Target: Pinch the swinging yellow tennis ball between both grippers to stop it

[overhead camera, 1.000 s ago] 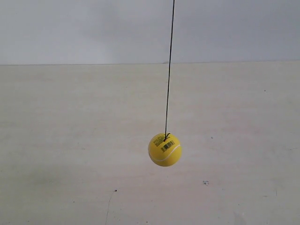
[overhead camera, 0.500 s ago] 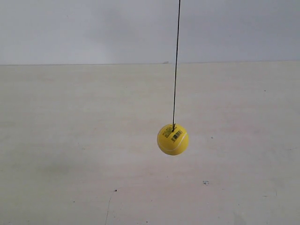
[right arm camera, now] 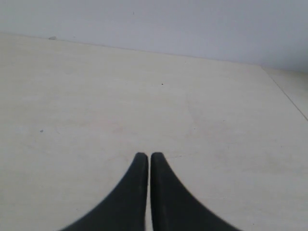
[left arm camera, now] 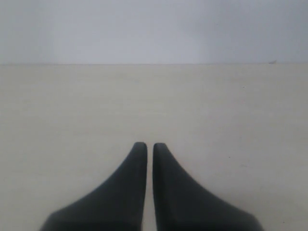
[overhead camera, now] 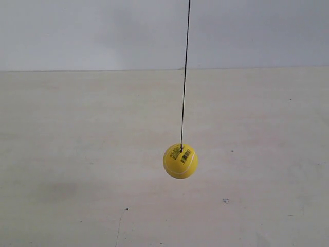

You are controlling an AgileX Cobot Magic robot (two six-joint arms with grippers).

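Motion is reversing: I'm watching the yellow tennis ball (overhead camera: 180, 161) swinging back on its string (overhead camera: 184, 77), nowhere ahead of my left fingers (left arm camera: 127, 192) or right fingers (right arm camera: 130, 197), both pairs pressed together, pinch pending.

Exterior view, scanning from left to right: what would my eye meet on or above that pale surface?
A thin dark hairline scratch → bright yellow tennis ball → small dark smudge.
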